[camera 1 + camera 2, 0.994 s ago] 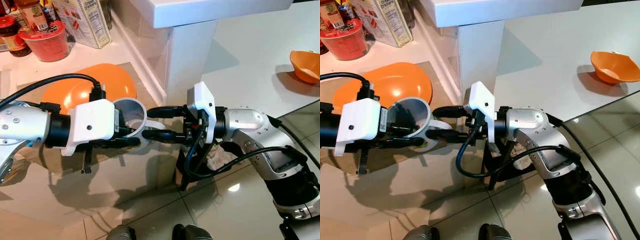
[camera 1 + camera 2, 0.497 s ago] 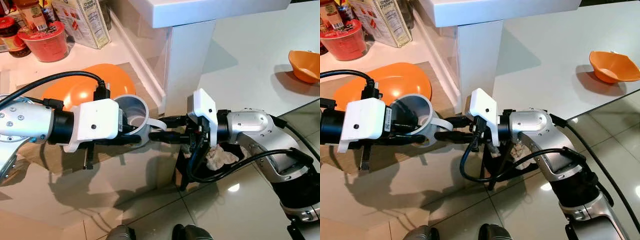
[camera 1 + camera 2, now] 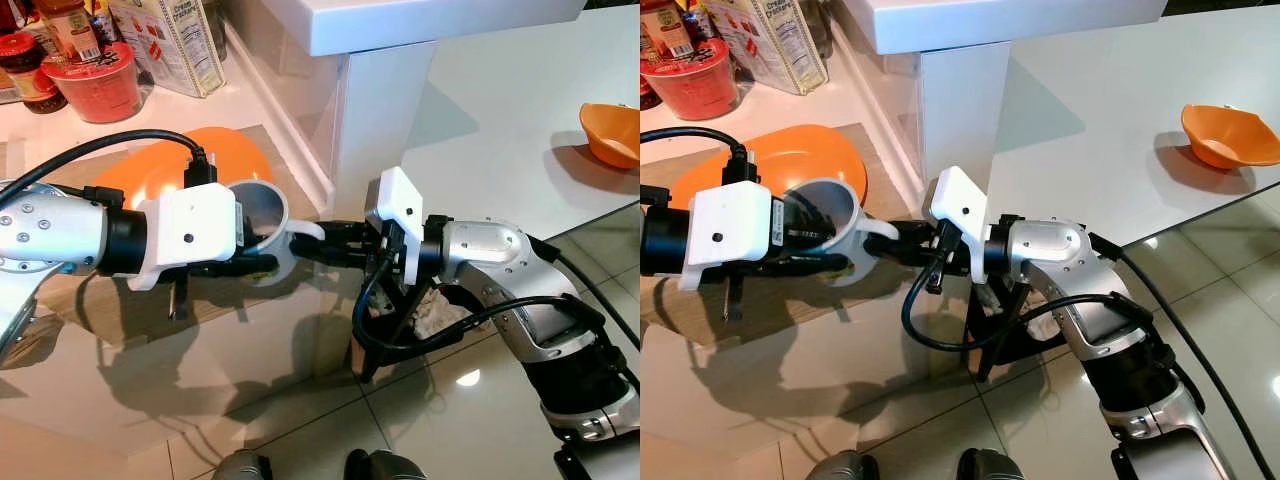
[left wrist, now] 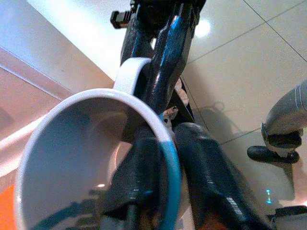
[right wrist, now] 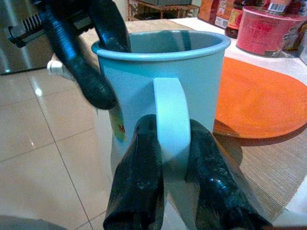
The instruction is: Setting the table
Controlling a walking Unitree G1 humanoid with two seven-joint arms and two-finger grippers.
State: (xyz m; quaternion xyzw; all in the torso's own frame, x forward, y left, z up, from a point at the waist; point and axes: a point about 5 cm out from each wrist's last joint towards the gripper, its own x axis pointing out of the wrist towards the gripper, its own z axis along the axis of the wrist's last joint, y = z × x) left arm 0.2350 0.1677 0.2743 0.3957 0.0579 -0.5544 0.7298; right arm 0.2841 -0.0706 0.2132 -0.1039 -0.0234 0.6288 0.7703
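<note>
Mid-air handover of white mug [image 3: 262, 222] beside orange plate [image 3: 150, 172] (over placemat edge). Left gripper [image 3: 250, 262] pinching mug wall, one finger inside. Right gripper [image 5: 165, 158] clamped on handle [image 5: 171, 125]. Risk: mistimed left release twisting or dropping mug onto floor.

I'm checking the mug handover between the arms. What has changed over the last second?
The right gripper has closed its fingers on the handle; a second ago they were spread open around it. The left gripper still pinches the mug's rim, held above the floor. The orange plate and orange bowl stayed put.
</note>
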